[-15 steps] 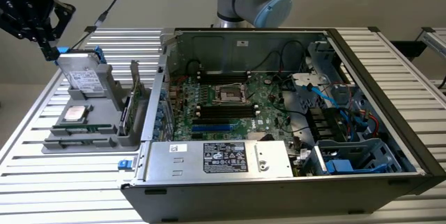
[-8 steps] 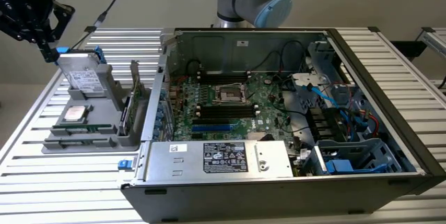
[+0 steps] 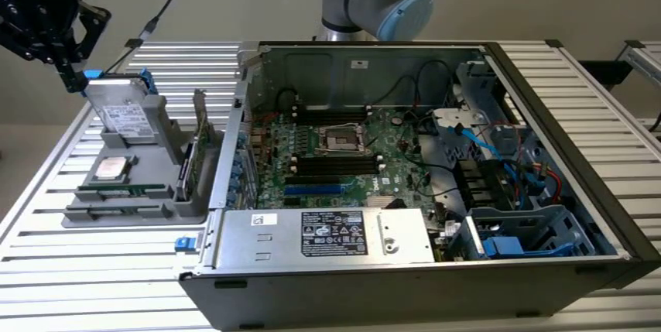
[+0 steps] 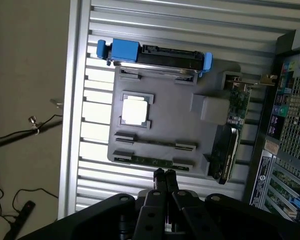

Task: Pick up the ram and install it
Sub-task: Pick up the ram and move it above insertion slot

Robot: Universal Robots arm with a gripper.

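Note:
The ram is a thin green stick lying in a slot of the grey holder. In the exterior view the ram sits near the holder's front end, on the exterior view's left. My gripper hangs high above the holder's front end, away from the upright hard drive. In the wrist view my gripper is shut, its two fingers pressed together with nothing between them, well above the ram. Long black memory slots lie on the motherboard inside the open computer case.
The holder also carries a square processor chip, a hard drive with blue clips and an upright expansion card. The case stands on a slatted metal table. Cables and a power supply crowd the case.

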